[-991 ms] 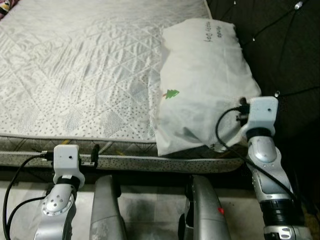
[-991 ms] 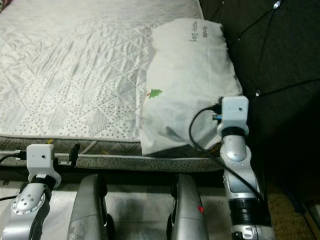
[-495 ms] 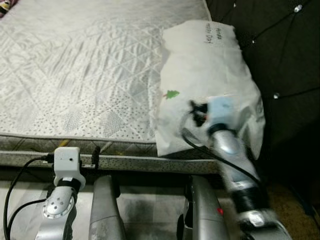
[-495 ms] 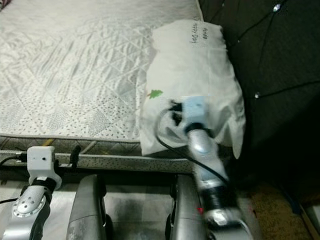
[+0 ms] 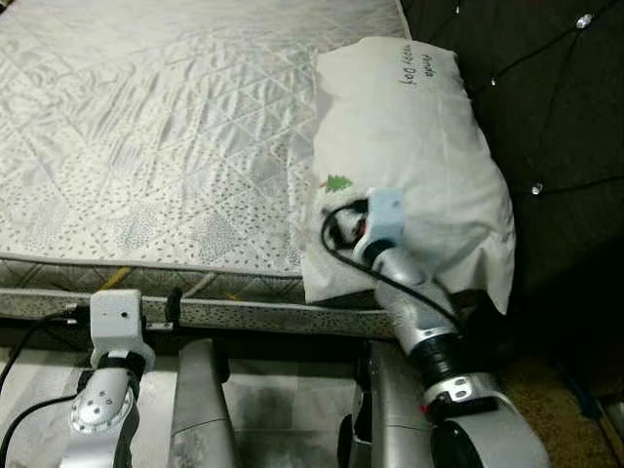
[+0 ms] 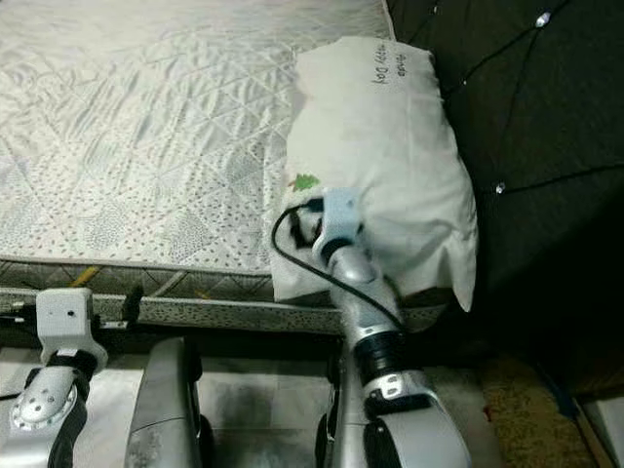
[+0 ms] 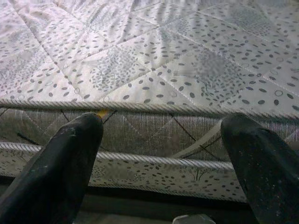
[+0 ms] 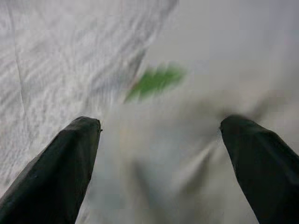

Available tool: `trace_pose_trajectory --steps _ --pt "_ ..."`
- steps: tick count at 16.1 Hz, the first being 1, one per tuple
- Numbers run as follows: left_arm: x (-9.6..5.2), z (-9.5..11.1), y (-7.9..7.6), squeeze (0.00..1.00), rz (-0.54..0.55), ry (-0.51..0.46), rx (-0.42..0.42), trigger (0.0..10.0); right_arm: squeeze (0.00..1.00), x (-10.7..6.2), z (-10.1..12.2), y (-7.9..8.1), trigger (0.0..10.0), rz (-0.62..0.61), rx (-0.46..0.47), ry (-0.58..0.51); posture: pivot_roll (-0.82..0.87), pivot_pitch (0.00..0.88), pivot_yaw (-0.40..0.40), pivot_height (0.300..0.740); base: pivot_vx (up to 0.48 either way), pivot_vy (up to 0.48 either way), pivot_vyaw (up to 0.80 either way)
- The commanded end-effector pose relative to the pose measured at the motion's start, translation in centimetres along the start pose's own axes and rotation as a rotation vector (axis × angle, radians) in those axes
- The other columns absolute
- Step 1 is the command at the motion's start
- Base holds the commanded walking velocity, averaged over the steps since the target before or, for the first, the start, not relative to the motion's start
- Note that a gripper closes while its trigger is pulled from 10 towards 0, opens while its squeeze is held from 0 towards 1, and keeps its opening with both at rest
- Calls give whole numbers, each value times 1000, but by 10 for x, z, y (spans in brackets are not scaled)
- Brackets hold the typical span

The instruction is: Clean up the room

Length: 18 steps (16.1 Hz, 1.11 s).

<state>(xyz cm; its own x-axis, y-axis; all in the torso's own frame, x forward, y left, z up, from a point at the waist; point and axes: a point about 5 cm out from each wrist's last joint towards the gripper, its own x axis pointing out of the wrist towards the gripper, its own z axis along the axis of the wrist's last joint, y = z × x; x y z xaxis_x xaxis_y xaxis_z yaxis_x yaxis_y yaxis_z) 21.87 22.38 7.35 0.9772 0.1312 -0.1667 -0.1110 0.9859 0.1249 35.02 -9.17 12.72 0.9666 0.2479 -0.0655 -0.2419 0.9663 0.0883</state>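
Note:
A white pillow [image 5: 419, 146] with a small green tree mark [image 5: 337, 182] lies at the right end of the bed, against the dark headboard. Its near right corner [image 5: 497, 283] hangs over the mattress edge. My right arm [image 5: 409, 292] reaches up over the pillow's near left part. In the right wrist view my right gripper [image 8: 159, 158] is open, fingers spread wide just above the pillow cloth [image 8: 210, 93], with the tree mark [image 8: 156, 79] ahead. My left gripper [image 7: 161, 163] is open and low, facing the mattress's side seam [image 7: 154, 107].
The quilted grey-white mattress [image 5: 146, 146] fills the left and middle. A dark tufted headboard [image 5: 556, 107] stands to the right. My silver legs [image 5: 200, 409] sit close below the bed edge, over a pale floor [image 5: 283, 400].
My right arm has swung left, from the pillow's near right corner to over its near left part. That corner now droops over the bed edge. The left arm has sunk slightly.

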Motion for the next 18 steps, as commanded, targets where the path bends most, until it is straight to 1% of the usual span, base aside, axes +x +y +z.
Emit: trace_pose_trajectory --steps 1,2,3,5,6,8,9,10,11,12,13,14,15,17,18 --pt "3 -1 2 0 7 6 1 10000 1000 -4 13 -8 10000 -24 -27 -78 105 151 -77 547 0 0 0" --pt "10 4 1 0 6 -14 1 10000 1000 -9 20 -12 10000 -36 -32 -127 100 130 -74 547 0 0 0" --pt "14 6 1 0 7 -21 0 10000 1000 -10 22 -13 10000 -40 -22 -140 98 124 -72 547 0 0 0" --pt "24 14 4 0 18 -52 1 10000 1000 -20 34 -13 10000 -27 -17 -226 87 99 -65 547 0 0 0" --pt "31 21 6 0 20 -81 7 10000 1000 -28 36 -15 10000 -26 -29 -251 85 70 -62 547 0 0 0" --pt "37 26 6 0 20 -105 4 10000 1000 -35 30 -21 10000 -45 -39 -237 73 36 -52 547 0 0 0" --pt "42 32 5 0 10 -134 0 10000 933 -43 20 -24 10000 -30 -60 -208 63 14 -47 547 0 0 0" --pt "45 35 6 0 22 -144 -10 10000 0 -48 17 -26 10000 -39 -71 -199 53 0 -44 547 0 0 0" --pt "45 34 7 0 27 -147 -15 10000 0 -51 16 -27 10000 -37 -64 -199 51 0 -44 547 0 0 0" --pt "48 36 5 0 28 -155 -15 10000 0 -53 18 -28 10000 -77 -53 -201 51 0 -46 561 0 0 0" --pt "46 36 4 0 27 -157 -17 10000 0 -55 18 -28 10000 -88 -41 -200 54 0 -45 571 0 0 0" --pt "46 36 2 0 25 -157 -23 10000 0 -57 22 -27 10000 -82 -42 -212 54 0 -37 580 0 0 0" --pt "44 32 -2 0 13 -150 -28 10000 0 -60 20 -27 10000 -75 -50 -211 44 0 -19 594 0 0 0" --pt "44 27 -10 0 -18 -136 -31 10000 0 -61 15 -31 10000 -95 -58 -194 39 0 -14 618 0 0 0" --pt "46 29 -14 0 -28 -146 -36 10000 0 -59 18 -34 10000 -112 -58 -196 36 0 -13 628 0 0 0"
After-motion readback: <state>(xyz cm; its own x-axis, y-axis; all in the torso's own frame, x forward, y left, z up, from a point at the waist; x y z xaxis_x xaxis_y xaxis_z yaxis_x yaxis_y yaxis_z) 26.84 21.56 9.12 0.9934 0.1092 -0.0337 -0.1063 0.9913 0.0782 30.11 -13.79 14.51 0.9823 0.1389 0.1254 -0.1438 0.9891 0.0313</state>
